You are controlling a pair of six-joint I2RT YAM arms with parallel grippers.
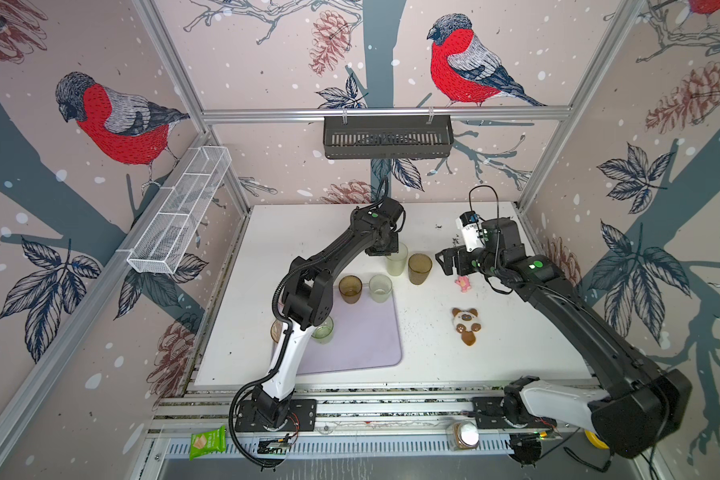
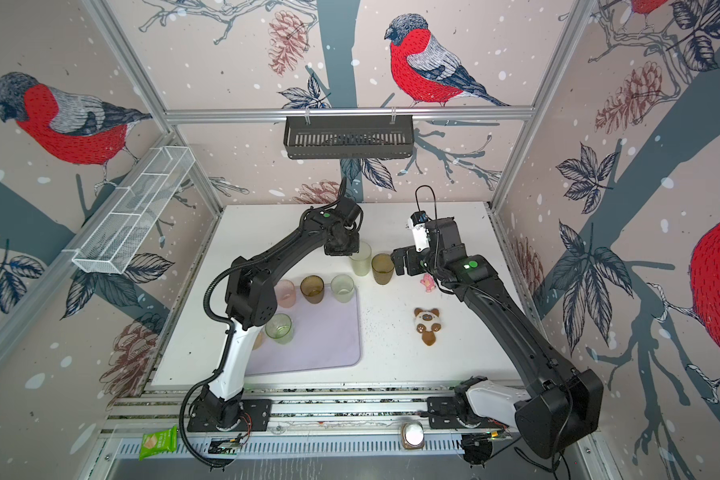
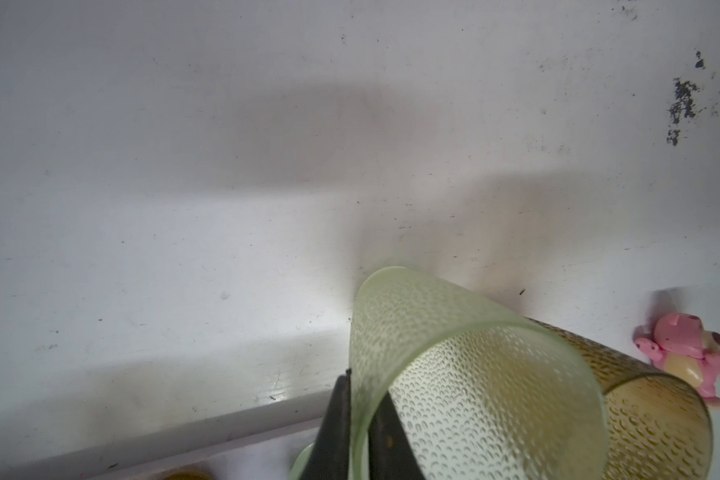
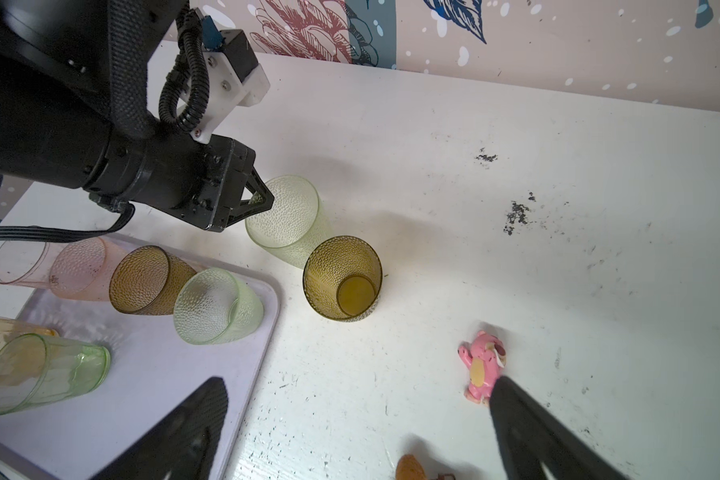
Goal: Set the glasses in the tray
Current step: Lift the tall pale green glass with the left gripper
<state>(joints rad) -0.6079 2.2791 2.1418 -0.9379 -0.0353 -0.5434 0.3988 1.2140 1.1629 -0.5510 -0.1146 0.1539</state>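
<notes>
Glasses, from your left: an amber-yellow translucent tumbler (image 1: pixel 276 331) stands at the near-left side of the flat pale lavender plastic tray (image 1: pixel 366 345), half hidden behind the black-and-white left arm (image 1: pixel 304 291) (whether its base sits inside the rim, you can't tell). Just beside it, a clear light-green tumbler (image 1: pixel 323 330) stands upright on the tray. Along the tray's far edge you have a row: two pink dimpled tumblers (image 4: pixel 84 270), a brown-olive dimpled tumbler (image 1: pixel 350 289) and a pale green dimpled tumbler (image 1: pixel 380 287).

Past the tray's far-right corner, on the white desk (image 1: pixel 495 332), stands the taller frosted pale green tumbler (image 1: pixel 398 262). Your left jaws are closed on its wall near the rim, one inside the glass and one outside, as the left wrist view shows. Just beside it on the right stands a second brown-olive tumbler (image 1: pixel 419 269), also off the tray; the two look to be touching or nearly so.

Further right lies a small pink toy figure (image 1: pixel 463 284), and above the desk near it your right jaws stand spread wide with nothing between them. Nearer you, well apart from the glasses, a brown-and-white bear toy (image 1: pixel 466 326) lies flat on the desk.
</notes>
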